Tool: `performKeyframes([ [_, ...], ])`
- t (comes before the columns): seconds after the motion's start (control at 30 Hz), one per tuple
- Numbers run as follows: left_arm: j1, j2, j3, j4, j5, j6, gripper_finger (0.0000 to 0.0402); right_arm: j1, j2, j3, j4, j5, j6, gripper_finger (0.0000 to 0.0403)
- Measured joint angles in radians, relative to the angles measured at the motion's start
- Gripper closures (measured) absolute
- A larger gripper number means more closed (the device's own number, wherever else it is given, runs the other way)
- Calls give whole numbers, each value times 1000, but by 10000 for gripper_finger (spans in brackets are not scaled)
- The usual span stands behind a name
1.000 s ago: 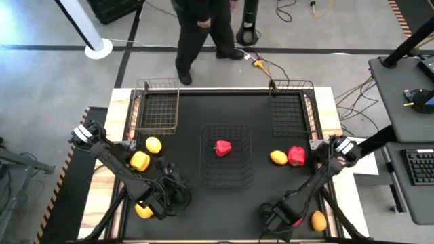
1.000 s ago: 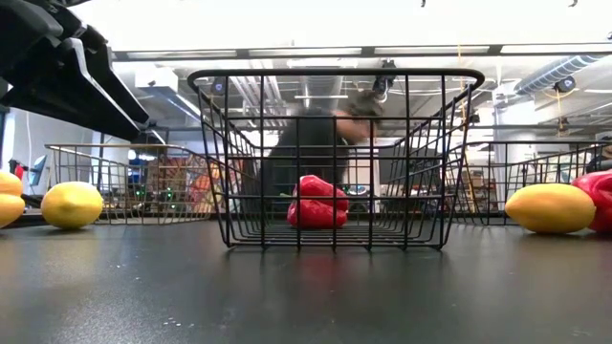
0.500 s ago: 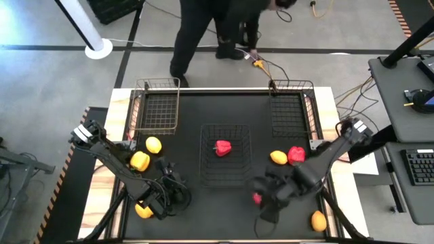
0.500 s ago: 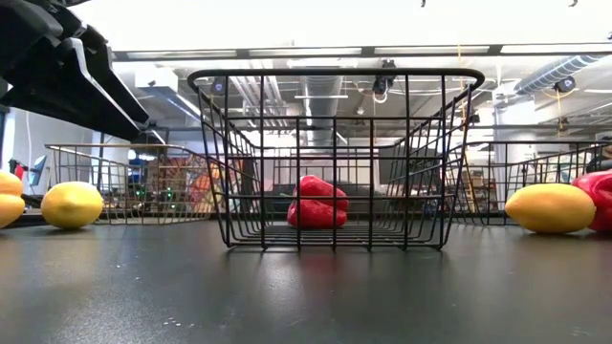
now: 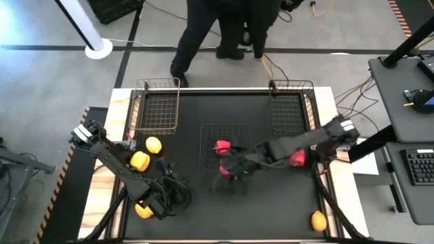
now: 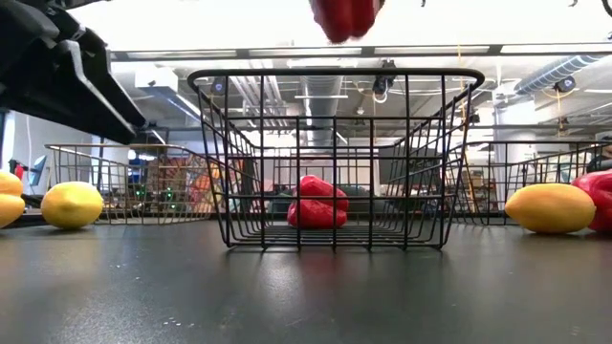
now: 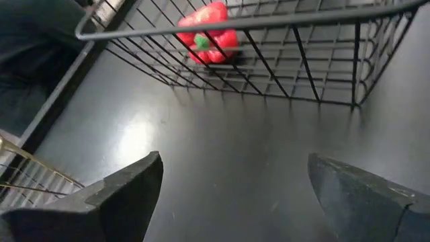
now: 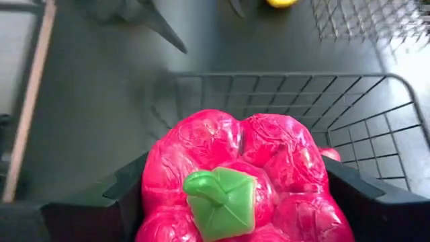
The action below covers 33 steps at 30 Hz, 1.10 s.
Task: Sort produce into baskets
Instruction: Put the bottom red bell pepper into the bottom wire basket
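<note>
Right gripper (image 5: 229, 169) reaches in from the right edge of the high view to frame centre, over the near part of the middle dark wire basket (image 5: 226, 129). Its fingers are clenched on a red bell pepper (image 8: 242, 178); the right wrist view shows the green stem facing the camera, with the basket's rim just beyond. In the low view the carried pepper (image 6: 345, 16) hangs at top centre, above the basket's rim (image 6: 335, 75).

A second red pepper (image 5: 222, 147) lies inside that basket, seen low centre through the wires in the low view (image 6: 317, 202).

Left gripper (image 5: 163, 200) sits at lower left of the high view, near the table's front edge, jaws spread apart with nothing between them; the left wrist view looks toward the middle basket.

Other produce on the table:
- lemon (image 5: 154, 144) and yellow pepper (image 5: 140, 160), centre left
- red pepper (image 5: 296, 158), centre right, partly under the right arm
- orange-yellow fruit (image 5: 318, 220), lower right
- another orange-yellow piece (image 5: 141, 211), just beside the left gripper

Copper basket (image 5: 155, 105) at upper left, dark basket (image 5: 290, 108) at upper right.

A person (image 5: 224, 27) stands beyond the table's far edge.
</note>
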Motion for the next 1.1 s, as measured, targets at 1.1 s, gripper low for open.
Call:
performKeyframes([
  [1.1, 0, 0, 0, 7, 47, -22, 51, -170, 338, -2, -56, -156, -144, 110],
])
